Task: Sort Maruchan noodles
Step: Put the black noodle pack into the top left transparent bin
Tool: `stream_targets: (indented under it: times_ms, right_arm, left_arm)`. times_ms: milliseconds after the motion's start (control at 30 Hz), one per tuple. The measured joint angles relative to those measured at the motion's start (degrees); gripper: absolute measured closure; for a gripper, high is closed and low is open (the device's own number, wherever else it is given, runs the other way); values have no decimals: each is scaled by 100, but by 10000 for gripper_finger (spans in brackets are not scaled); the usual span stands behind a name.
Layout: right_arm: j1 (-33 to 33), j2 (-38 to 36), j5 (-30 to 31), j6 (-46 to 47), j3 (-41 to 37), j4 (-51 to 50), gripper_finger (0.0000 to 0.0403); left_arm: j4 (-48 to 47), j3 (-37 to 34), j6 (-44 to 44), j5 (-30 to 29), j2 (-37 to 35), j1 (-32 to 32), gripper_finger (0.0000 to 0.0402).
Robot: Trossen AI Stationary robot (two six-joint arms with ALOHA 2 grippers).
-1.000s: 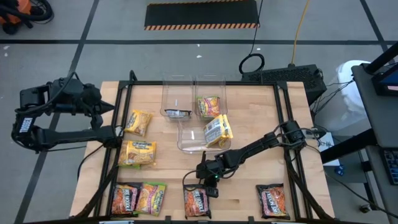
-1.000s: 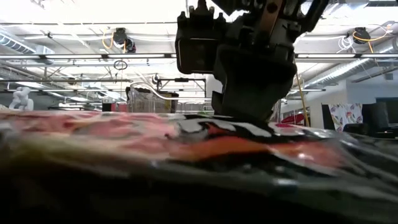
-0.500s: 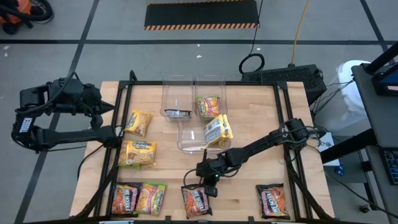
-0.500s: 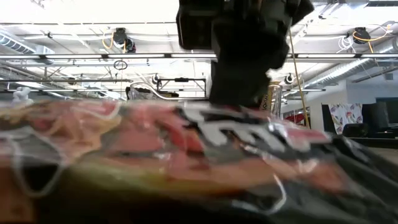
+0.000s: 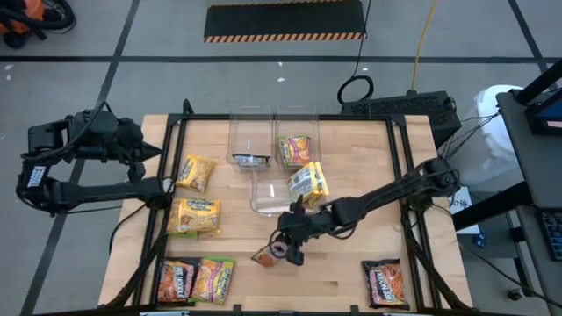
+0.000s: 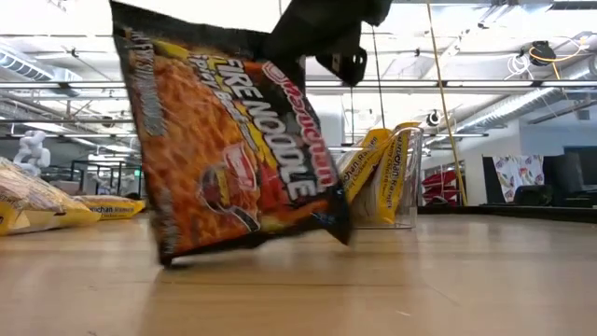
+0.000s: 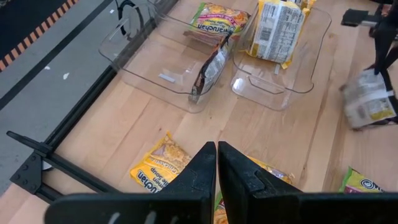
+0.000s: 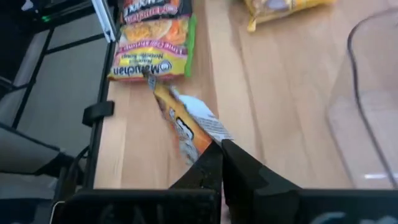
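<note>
Pale wooden table (image 5: 351, 263) inside a black frame, grey floor around, a lit workshop ceiling beyond in the low view. Right gripper (image 5: 287, 248) low over the table's near middle, clamped tight on the top edge of an orange-red Fire Noodle packet (image 6: 224, 140); packet hanging tilted, one lower corner just at the wood. Same packet edge-on past the dark fingers (image 8: 239, 168) in the right wrist view. Just behind, three clear bins (image 5: 263, 200): a yellow packet (image 5: 309, 183) leaning in the nearest, a lime-green packet (image 5: 294, 149) and a dark packet (image 5: 252, 160) in the two farther ones. Loose yellow packets (image 5: 195, 172) on the left half. Along the near edge, an orange-red packet and a lime-green packet (image 5: 215, 279) side by side at the left, a dark packet (image 5: 384, 283) at the right. Left gripper (image 7: 216, 163) off the table's left side, fingers pressed together, holding nothing.
</note>
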Motion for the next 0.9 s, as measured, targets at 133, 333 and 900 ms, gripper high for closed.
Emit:
stream_targets:
  times_ms: [133, 333, 900]
  right_arm:
    - [-63, -83, 129, -147, 0, 38, 403]
    - [-174, -82, 134, -463, 0, 497, 403]
    - [-943, -153, 103, -1801, 53, 2102, 403]
  left_arm:
    - [0, 0, 0, 0, 0, 1, 380]
    - [0, 0, 0, -2, -1, 0, 380]
    - [0, 0, 0, -2, 0, 0, 380]
